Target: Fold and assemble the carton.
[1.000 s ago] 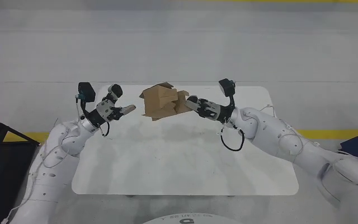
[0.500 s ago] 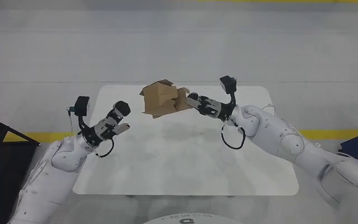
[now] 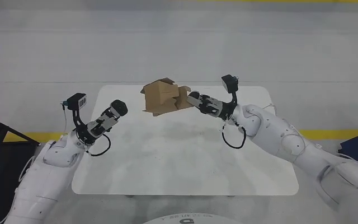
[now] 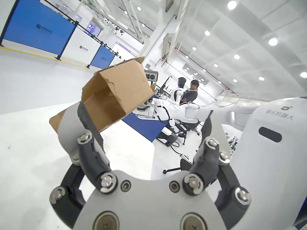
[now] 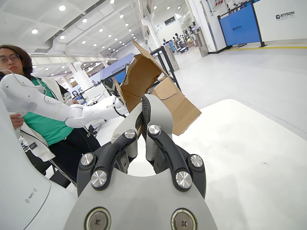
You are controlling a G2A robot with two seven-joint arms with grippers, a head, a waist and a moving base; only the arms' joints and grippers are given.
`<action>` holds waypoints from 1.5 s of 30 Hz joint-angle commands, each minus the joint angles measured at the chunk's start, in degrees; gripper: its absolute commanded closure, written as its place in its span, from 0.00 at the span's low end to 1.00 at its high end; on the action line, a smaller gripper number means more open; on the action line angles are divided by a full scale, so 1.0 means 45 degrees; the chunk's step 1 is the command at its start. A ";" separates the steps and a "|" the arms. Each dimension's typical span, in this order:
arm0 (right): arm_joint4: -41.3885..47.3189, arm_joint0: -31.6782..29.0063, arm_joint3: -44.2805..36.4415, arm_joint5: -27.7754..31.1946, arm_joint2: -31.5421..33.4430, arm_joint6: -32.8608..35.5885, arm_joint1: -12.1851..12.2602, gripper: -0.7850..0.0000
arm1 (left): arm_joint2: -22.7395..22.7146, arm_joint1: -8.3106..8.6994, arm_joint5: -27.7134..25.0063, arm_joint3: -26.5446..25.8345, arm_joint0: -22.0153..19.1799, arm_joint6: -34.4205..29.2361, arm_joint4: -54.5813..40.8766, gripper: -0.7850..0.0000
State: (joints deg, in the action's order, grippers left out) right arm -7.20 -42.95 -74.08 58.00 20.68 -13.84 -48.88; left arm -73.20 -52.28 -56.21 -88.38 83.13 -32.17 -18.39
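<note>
The half-folded carton (image 3: 162, 96) is held aloft over the far edge of the table (image 3: 184, 168), clamped in the right gripper (image 3: 189, 99), while the left gripper (image 3: 118, 107), fingers (image 4: 70, 123) apart, has been drawn back from it, so further folding is judged paused

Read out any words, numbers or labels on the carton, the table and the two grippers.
Carton: none, plain brown card.
Table: none, bare white top.
Left gripper: none.
Right gripper: none.
</note>
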 commanded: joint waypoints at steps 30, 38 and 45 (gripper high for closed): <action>0.1031 -0.1689 -0.1138 0.0000 0.2004 0.3091 -0.0380 1.00 | 0.2406 -0.0997 0.6572 0.3449 -0.2929 -0.8628 -0.9828 0.26; 0.1746 -0.1828 -0.1067 0.0000 0.2283 0.4061 -0.0576 1.00 | 0.2292 -0.1136 0.6686 0.3370 -0.2907 -0.8914 -0.9653 0.44; 0.2101 -0.1934 -0.0989 0.0000 0.2516 0.4790 -0.0764 1.00 | 0.2386 -0.1315 0.6692 0.3286 -0.2948 -0.9015 -0.9557 0.63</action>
State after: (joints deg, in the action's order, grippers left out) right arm 2.08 -51.60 -78.60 58.00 31.84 7.27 -52.19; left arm -62.46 -58.09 -26.03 -73.47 69.92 -72.70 -61.45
